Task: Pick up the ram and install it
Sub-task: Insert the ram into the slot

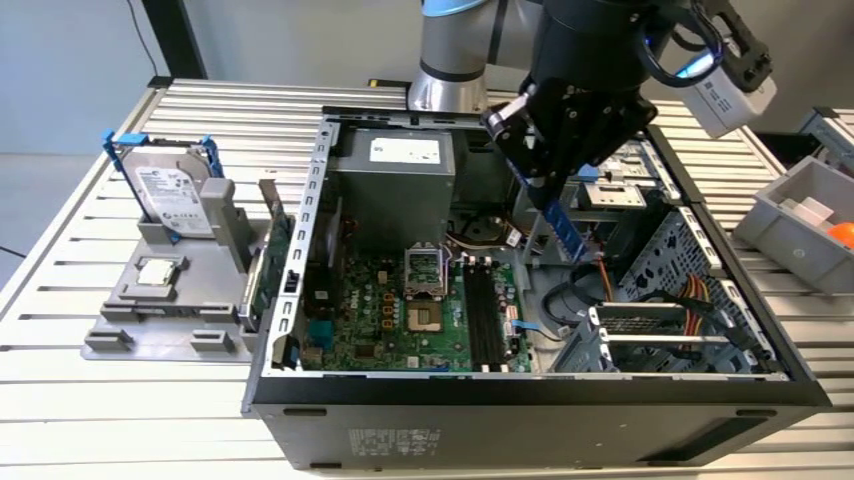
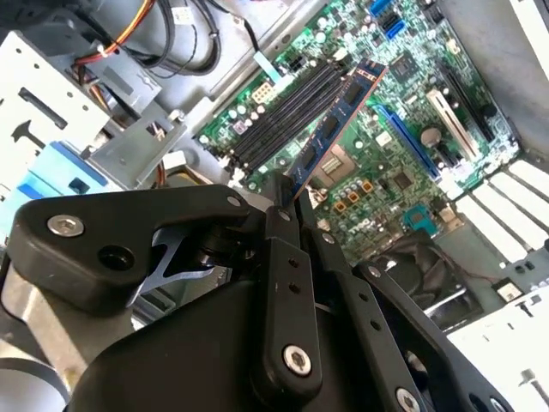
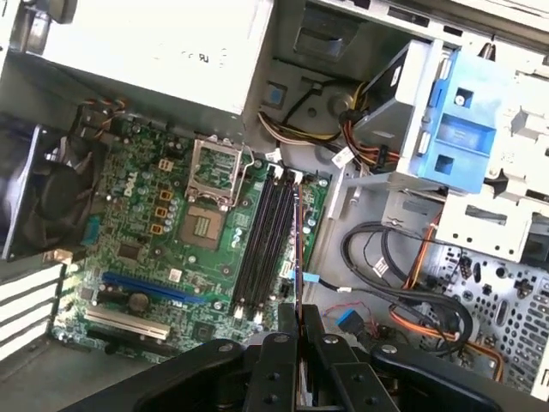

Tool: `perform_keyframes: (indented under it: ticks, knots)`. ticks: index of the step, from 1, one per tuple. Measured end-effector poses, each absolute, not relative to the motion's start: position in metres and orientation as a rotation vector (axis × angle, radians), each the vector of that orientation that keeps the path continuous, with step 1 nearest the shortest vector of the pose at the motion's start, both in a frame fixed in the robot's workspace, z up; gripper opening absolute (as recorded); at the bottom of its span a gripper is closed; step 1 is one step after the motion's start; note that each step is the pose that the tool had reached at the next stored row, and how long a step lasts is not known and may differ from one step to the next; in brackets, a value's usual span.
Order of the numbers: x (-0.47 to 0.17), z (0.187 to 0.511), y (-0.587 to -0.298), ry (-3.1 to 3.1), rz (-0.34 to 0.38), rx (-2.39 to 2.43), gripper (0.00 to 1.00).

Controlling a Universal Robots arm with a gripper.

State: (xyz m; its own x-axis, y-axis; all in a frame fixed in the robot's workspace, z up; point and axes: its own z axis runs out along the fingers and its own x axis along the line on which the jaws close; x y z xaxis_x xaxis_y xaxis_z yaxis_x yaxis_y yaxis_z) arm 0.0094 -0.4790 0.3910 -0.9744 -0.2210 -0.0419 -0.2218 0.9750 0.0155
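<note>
The ram (image 1: 561,228), a thin, narrow blue-green circuit stick with small black chips, is pinched near its middle between the fingers of the black gripper (image 1: 541,180). The fingers are drawn in narrow on the stick's two flat faces. It hangs tilted from the claw inside the open case, its lower end leaning toward the exterior view's right and clear of the board below.

In the second wrist view the ram (image 2: 333,124) juts out from the gripper (image 2: 287,202) with its chip face showing. In the first wrist view the ram (image 3: 297,249) is seen edge-on as a thin line running out from the gripper (image 3: 298,319).

Below it lie the long black memory slots (image 1: 483,315), side by side, none of them holding the stick; they show in both wrist views (image 2: 283,116) (image 3: 262,245). They sit on the green motherboard (image 1: 387,320), with the square metal processor socket (image 1: 424,272) just beside them toward the exterior view's left. A grey metal power supply box (image 1: 394,170) fills the far corner of the dark open computer case (image 1: 534,400).

Outside the case, on the exterior view's left, a silver hard drive in a blue frame (image 1: 171,190) stands upright in a grey plastic holder (image 1: 160,310). On the exterior view's right is a grey plastic bin (image 1: 794,215). All rest on a slatted metal table (image 1: 134,400).
</note>
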Motion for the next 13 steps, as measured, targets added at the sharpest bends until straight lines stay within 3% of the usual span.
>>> perform_keyframes:
  ticks: [13]
  knots:
    - [0.0094,0.3909,-0.4790,3.110,0.028,-0.078,0.00]
